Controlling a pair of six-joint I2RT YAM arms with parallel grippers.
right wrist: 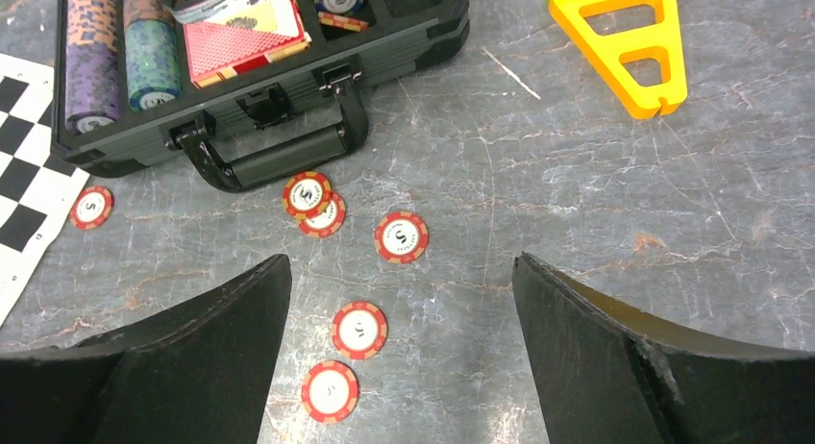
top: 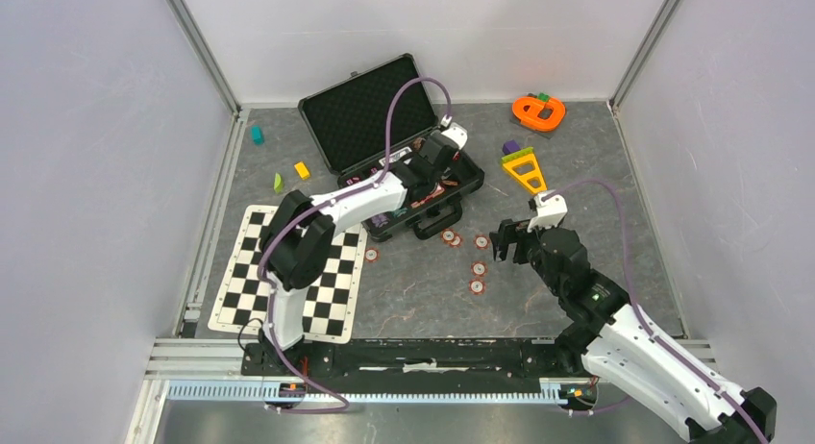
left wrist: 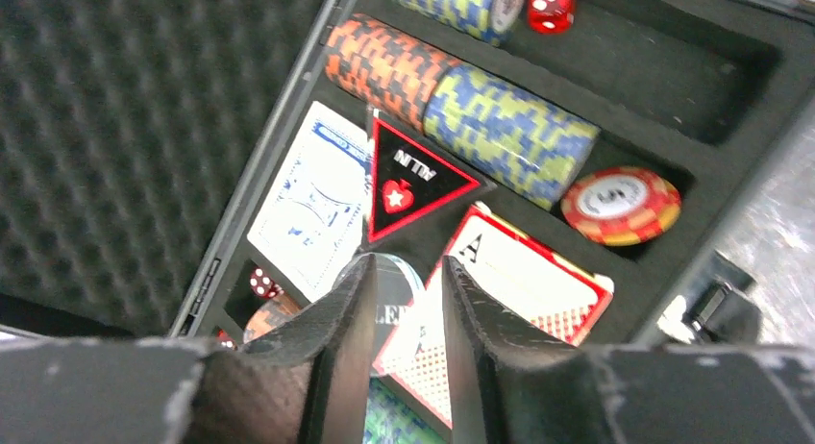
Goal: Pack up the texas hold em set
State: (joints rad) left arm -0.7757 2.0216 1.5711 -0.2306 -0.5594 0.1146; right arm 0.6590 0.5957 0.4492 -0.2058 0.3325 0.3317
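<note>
Right fingers [right wrist: 192, 367] hung wide apart above loose round red-white poker chips [right wrist: 401, 236] on the bench [top: 423, 290]. Left fingers [left wrist: 336, 348] sat nearly together inside the black hard briefcase [top: 365, 108]; whether they gripped anything, I cannot tell.

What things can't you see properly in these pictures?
Top view: the left arm covers most of the case's inside.
Left wrist view: the left claw hides most of a round lettered disc; gripped or not, unclear.
Right wrist view: the top edge cuts off the case's far part.
</note>
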